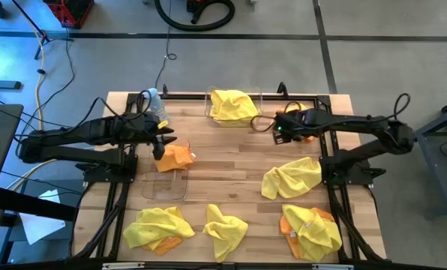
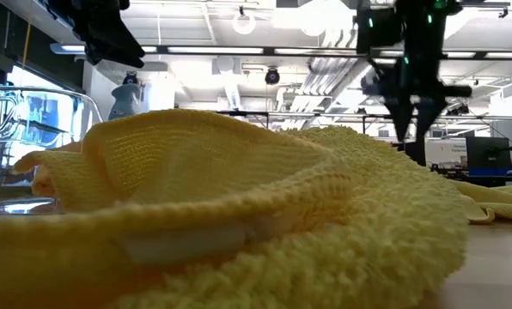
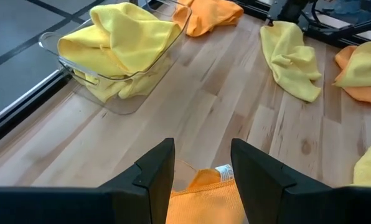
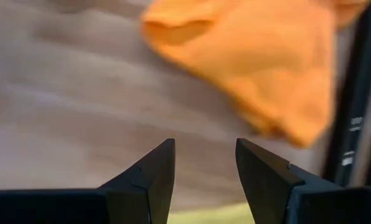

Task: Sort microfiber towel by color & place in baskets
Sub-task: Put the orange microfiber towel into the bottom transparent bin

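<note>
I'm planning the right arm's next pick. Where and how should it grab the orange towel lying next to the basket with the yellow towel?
Probably take the orange towel at its raised rumpled middle, coming straight down from above. It lies loose on the table beside the basket, with a dark frame rail close along one side, so a sideways approach looks cramped. The right gripper is already near it, jaws open.

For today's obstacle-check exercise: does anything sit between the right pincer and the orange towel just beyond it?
Nothing visible. The right pincer is open over bare table, with the orange towel just ahead.
</note>
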`<action>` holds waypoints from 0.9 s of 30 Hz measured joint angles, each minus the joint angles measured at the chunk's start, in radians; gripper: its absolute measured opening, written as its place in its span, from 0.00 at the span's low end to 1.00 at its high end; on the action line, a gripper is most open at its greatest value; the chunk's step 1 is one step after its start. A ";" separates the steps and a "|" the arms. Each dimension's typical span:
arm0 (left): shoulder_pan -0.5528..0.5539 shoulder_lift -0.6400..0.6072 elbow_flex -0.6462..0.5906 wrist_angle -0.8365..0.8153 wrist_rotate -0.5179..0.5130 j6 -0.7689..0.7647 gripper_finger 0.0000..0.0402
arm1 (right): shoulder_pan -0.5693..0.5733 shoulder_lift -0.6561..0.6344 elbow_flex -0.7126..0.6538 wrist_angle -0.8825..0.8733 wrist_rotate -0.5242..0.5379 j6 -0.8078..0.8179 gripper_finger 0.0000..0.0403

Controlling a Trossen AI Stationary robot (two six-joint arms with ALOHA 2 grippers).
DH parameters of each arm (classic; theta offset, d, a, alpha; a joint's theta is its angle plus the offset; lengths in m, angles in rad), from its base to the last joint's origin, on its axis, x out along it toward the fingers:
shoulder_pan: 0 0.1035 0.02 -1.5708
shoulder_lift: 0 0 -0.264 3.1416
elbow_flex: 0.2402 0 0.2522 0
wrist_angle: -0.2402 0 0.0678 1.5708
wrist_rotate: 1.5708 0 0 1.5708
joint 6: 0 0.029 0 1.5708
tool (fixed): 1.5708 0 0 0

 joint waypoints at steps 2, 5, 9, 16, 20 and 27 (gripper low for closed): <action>-0.008 0.029 0.000 0.032 0.000 -0.019 0.37 | -0.080 -0.008 -0.060 0.056 -0.016 -0.073 0.41; -0.027 0.083 0.000 0.098 -0.003 -0.024 0.37 | -0.194 -0.008 -0.136 0.173 -0.050 -0.191 0.41; -0.050 0.164 0.000 0.226 -0.046 -0.065 0.37 | -0.310 -0.008 -0.206 0.346 -0.049 -0.330 0.41; -0.057 0.308 0.063 0.283 -0.122 -0.101 0.37 | -0.438 0.030 -0.274 0.485 -0.075 -0.504 0.41; -0.057 0.382 0.111 0.284 -0.131 -0.104 0.37 | -0.458 0.094 -0.306 0.536 -0.089 -0.579 0.41; -0.057 0.483 0.180 0.292 -0.130 -0.104 0.37 | -0.441 0.175 -0.336 0.582 -0.136 -0.686 0.24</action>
